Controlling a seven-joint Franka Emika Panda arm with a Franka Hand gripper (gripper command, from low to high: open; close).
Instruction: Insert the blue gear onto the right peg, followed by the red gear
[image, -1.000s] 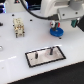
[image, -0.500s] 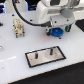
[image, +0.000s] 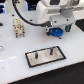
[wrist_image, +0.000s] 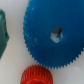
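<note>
Hovering directly over the blue gear (image: 58, 32), end effector (image: 54, 30) opening unclear

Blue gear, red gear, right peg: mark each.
blue gear (wrist_image: 52, 35), wrist view, flat face beside the centre hole
red gear (wrist_image: 36, 76), wrist view, top face
right peg (image: 50, 50), exterior view, its shaft

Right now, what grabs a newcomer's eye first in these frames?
The blue gear fills the wrist view, its centre hole showing, with the red gear close beside it. In the exterior view the white arm hangs over the blue gear, and the black-framed plate with two pegs lies nearer the camera.
</note>
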